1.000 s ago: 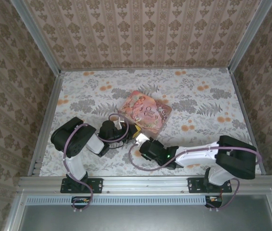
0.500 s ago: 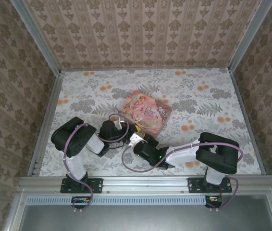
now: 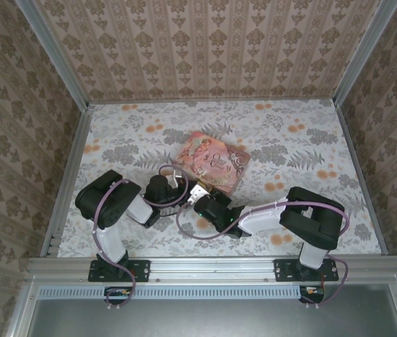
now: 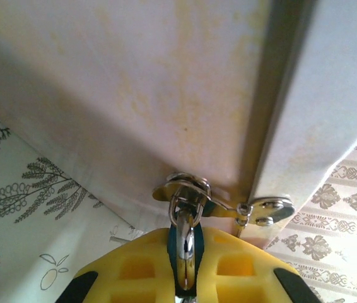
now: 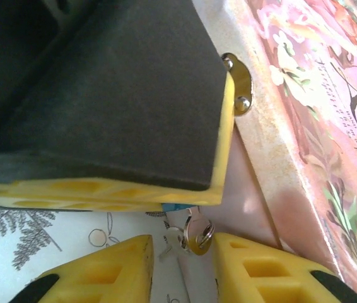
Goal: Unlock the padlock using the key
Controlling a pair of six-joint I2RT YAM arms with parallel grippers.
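The padlock (image 4: 187,237), teal with a chrome shackle, hangs through the brass hasp (image 4: 229,207) on the pink tin (image 3: 212,160). My left gripper (image 4: 186,278) is shut on it, its yellow fingers pressed to both sides. In the right wrist view a sliver of the padlock's blue body (image 5: 177,206) peeks from under the left gripper's fingers (image 5: 115,95). The small key on its ring (image 5: 197,235) hangs just below it. My right gripper (image 5: 183,247) is open, its yellow fingers either side of the key and ring; the right finger nearly touches the ring.
The tin's cream side wall (image 4: 134,82) fills the space ahead of the left gripper. Both grippers crowd together at the middle of the tin's near side on the floral tablecloth (image 3: 304,140). Patterned walls enclose the table on three sides.
My right arm has swung left and forward, bringing its gripper up against the left gripper at the middle of the tin's near side. The left arm and the tin have stayed put.
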